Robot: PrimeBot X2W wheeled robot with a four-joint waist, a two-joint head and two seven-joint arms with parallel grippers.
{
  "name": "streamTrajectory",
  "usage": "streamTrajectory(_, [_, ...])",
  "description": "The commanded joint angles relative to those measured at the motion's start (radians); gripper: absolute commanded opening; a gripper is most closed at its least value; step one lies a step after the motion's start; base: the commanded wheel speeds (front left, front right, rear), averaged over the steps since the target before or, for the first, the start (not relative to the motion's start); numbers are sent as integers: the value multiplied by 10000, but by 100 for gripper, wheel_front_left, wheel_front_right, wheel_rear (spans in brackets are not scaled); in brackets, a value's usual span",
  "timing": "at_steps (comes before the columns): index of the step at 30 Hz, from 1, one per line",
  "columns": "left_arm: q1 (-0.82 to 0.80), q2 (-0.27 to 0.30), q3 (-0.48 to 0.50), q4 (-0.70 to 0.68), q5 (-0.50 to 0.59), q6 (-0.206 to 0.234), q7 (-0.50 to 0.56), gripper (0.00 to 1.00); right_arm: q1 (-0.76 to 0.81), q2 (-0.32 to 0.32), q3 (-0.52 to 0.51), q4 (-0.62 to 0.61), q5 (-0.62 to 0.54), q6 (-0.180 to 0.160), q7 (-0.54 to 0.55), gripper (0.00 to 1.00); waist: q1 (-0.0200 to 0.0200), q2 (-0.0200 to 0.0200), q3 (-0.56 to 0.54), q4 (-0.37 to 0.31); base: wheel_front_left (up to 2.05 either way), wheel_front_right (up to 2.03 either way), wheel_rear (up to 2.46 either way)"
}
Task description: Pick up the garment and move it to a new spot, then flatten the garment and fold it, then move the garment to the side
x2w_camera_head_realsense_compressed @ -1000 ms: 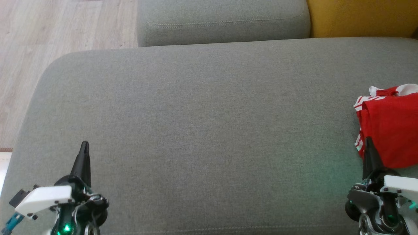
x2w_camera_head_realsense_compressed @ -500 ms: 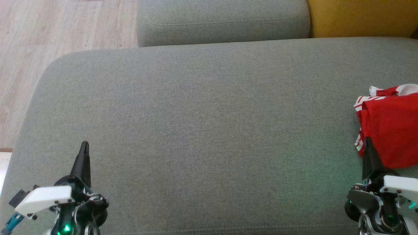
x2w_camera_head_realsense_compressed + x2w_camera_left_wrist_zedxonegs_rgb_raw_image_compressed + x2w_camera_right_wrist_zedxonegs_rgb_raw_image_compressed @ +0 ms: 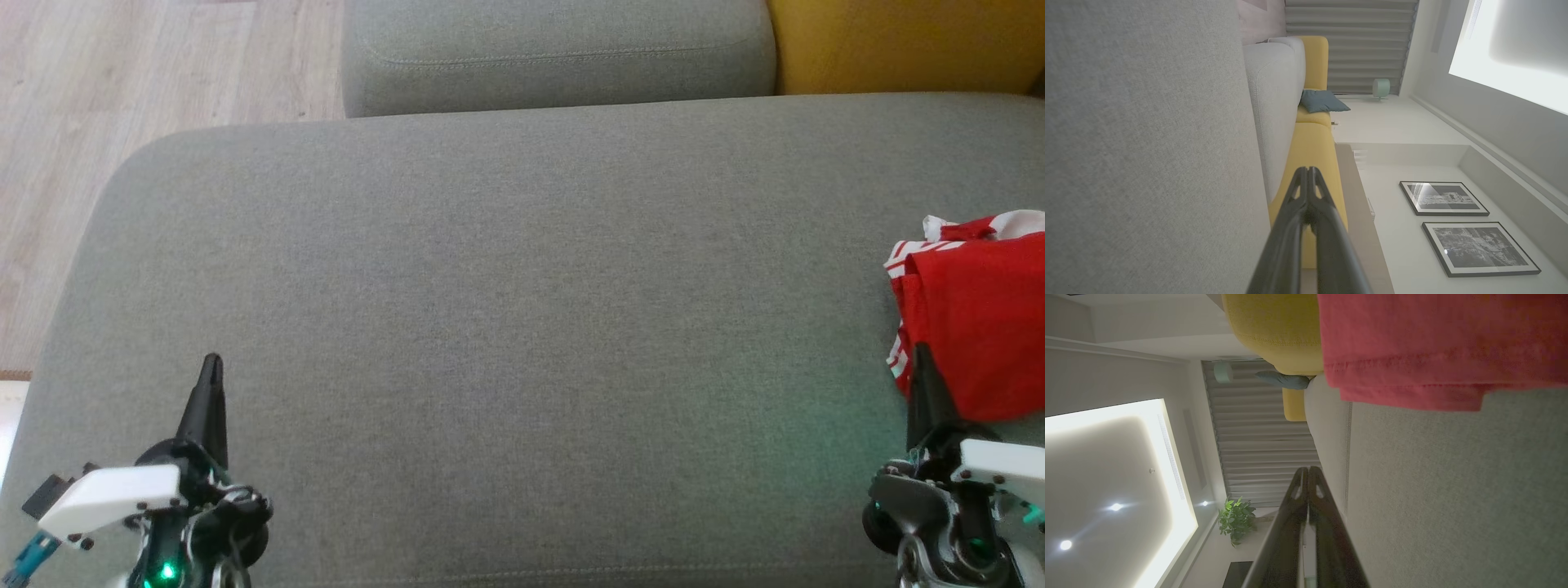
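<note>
Two clenched grippers are hovering empty over a grey sofa seat.

The left gripper [image 3: 212,363] is sitting at seven o'clock in the head view, fingers pressed together, pointing to twelve, well apart from the garment. The right gripper [image 3: 921,353] is sitting at four o'clock, likewise pinched shut and grasping nothing, its tip just beside the near edge of the red-and-white garment [image 3: 976,327]; whether it is touching, I cannot tell. The garment is lying in a compact layered heap at three o'clock on the seat [image 3: 522,310], running off the right edge. Both arms are probably parking low because the garment is already folded and set to the side. The right one is looking better placed for a grab.
</note>
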Motion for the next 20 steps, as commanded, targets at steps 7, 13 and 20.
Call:
streamTrajectory(7, [-537, 63, 333, -294, 78, -69, 108, 0, -500, -81, 183, -310, -87, 39, 72, 0, 0, -1, 0, 0, 0, 0, 0])
streamTrajectory(13, [-538, 58, 340, -294, 84, -69, 113, 0, -500, -75, 174, -309, -94, 39, 79, 0, 0, -1, 0, 0, 0, 0, 0])
streamTrajectory(20, [-538, 54, 347, -294, 90, -69, 118, 0, -501, -70, 167, -309, -100, 39, 85, 0, 0, -1, 0, 0, 0, 0, 0])
